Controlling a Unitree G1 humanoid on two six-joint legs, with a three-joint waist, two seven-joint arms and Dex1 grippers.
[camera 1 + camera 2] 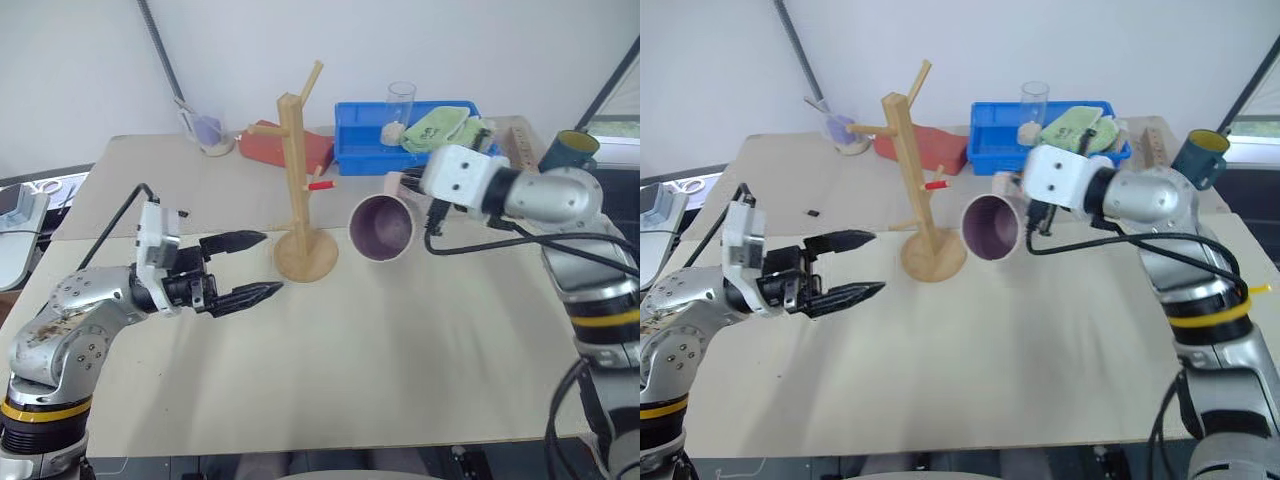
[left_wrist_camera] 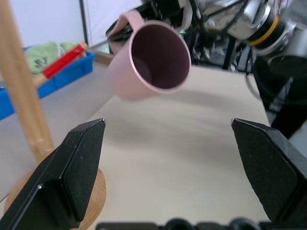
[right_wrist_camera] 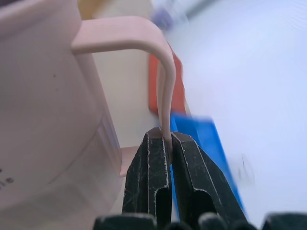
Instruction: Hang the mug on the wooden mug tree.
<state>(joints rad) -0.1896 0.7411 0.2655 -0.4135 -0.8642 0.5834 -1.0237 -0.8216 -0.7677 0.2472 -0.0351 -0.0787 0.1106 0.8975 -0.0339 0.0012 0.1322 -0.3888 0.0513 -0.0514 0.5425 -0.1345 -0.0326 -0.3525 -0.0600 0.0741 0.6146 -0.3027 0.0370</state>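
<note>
Pinkish-cream mug is up off the bench, held by its handle in the right gripper, whose jaws are pinched tight on it. It's tipped on its side with the dark purple inside facing the near edge, just beside the wooden mug tree, which stands around the middle of the bench. Left gripper hovers near the tree's base, jaws wide, holding nothing.

Head cameras looking forward and down over table, both sharing mug tree and mug. Left wrist camera facing mug from near; right wrist camera sitting tight against mug handle.
</note>
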